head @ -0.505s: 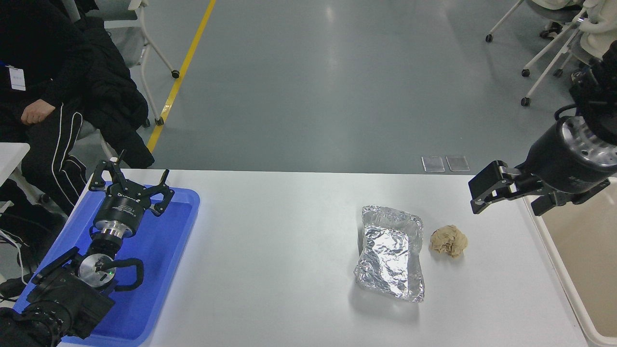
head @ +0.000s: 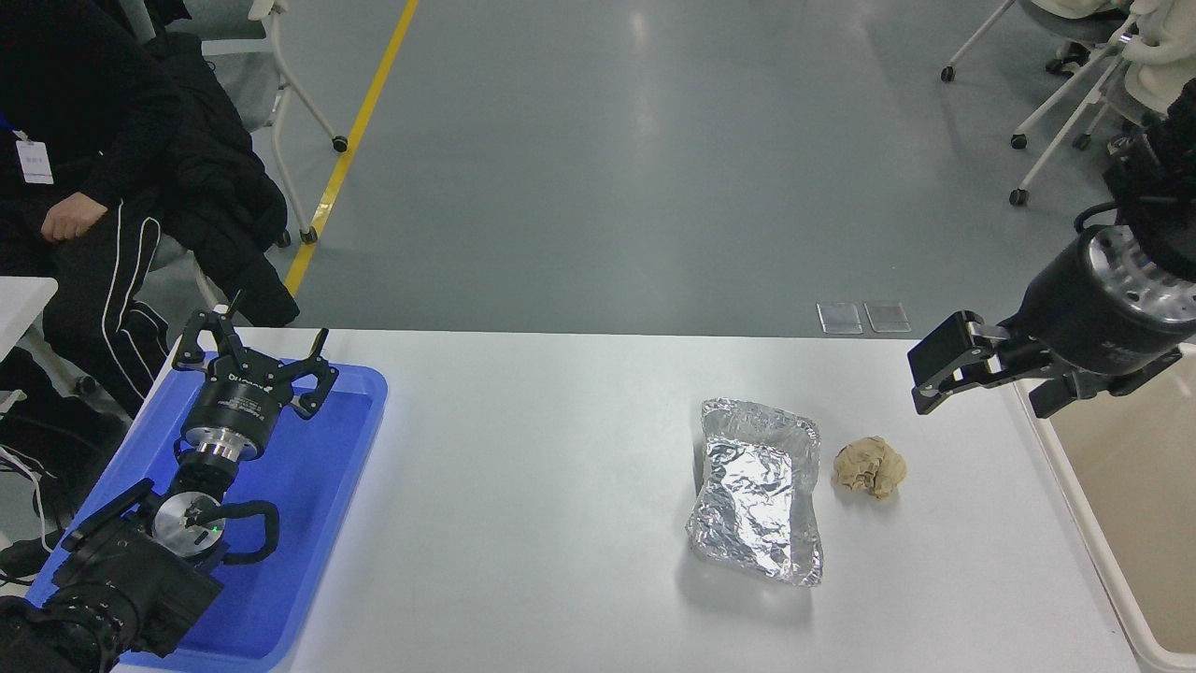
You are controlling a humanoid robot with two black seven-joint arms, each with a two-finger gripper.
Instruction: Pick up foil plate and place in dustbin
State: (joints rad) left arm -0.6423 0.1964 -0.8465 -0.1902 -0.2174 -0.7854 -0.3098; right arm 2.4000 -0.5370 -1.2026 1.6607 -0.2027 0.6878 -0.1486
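The foil plate [head: 759, 490] is a crinkled silver tray lying on the white table [head: 523, 486], right of the middle. The dustbin [head: 1121, 505] is a large beige bin at the table's right edge, cut off by the picture's edge. My right gripper [head: 930, 379] hangs in the air above the table's far right, right of and beyond the plate, close to the bin's far-left corner. It is open and empty. My left gripper [head: 252, 353] is parked open over the blue tray at the lower left.
A small tan crumpled paper ball [head: 870, 467] lies just right of the foil plate. A shallow blue tray [head: 318, 486] sits at the table's left end. A person in dark clothes [head: 84, 187] sits beyond the far left corner. Wheeled chairs stand at the far right.
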